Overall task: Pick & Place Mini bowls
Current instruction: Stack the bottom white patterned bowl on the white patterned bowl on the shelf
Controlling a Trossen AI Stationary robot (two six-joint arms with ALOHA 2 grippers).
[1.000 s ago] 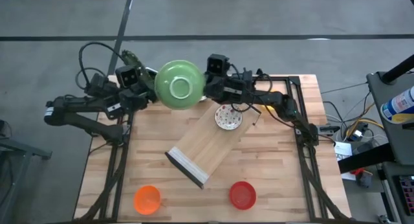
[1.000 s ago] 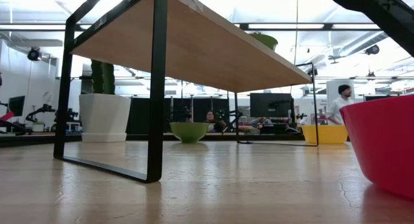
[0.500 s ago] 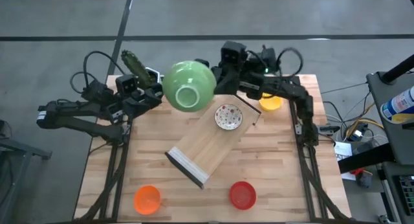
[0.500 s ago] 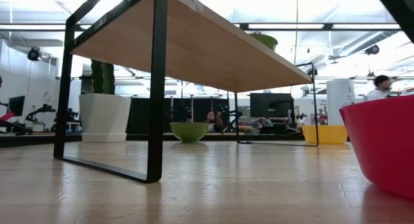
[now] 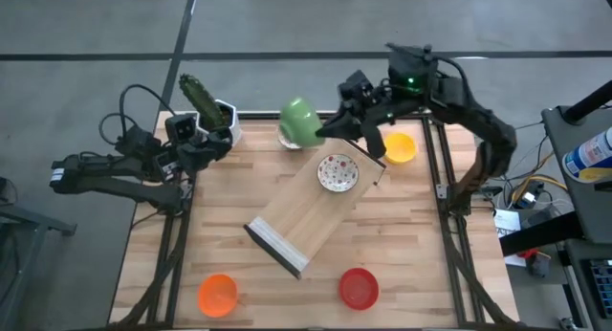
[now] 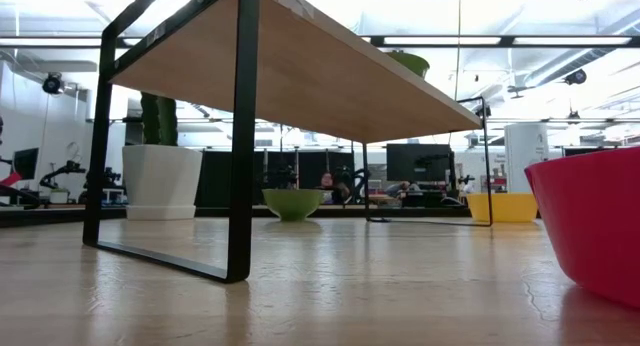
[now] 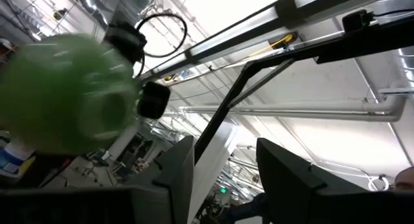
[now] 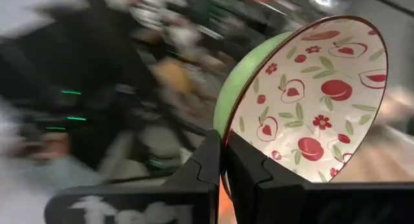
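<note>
My right gripper [image 5: 322, 130] is over the table's far edge, shut on a mini bowl [image 5: 299, 121] that is green outside and white with red fruit inside [image 8: 310, 94]. A second patterned bowl [image 5: 337, 172] sits on the tilted wooden shelf [image 5: 296, 221]. The yellow bowl [image 5: 400, 147] stands at the far right, the orange bowl [image 5: 217, 295] and the red bowl [image 5: 359, 287] at the near edge. My left gripper [image 5: 204, 147] is open by the cactus pot [image 5: 212, 113] and points up past the blurred green bowl [image 7: 65, 94]. My right gripper pinches the bowl's rim [image 8: 226, 130], one finger [image 8: 207, 156] on the green outside and the other finger [image 8: 249, 162] on the patterned inside. The bowl is lifted clear of the table and tipped on its side.
The black-framed wooden shelf slants across the table's middle. In the low view, another green bowl [image 6: 292, 203] stands on the table at its far side, between the white cactus pot [image 6: 160, 181] and the yellow bowl [image 6: 500, 206]. The red bowl [image 6: 590, 231] is close to that camera.
The green bowl has been carried from the far middle toward the table's right and tipped from bottom-up onto its side. My right gripper has turned and come down a little. My left gripper has come down a little, next to the cactus pot.
</note>
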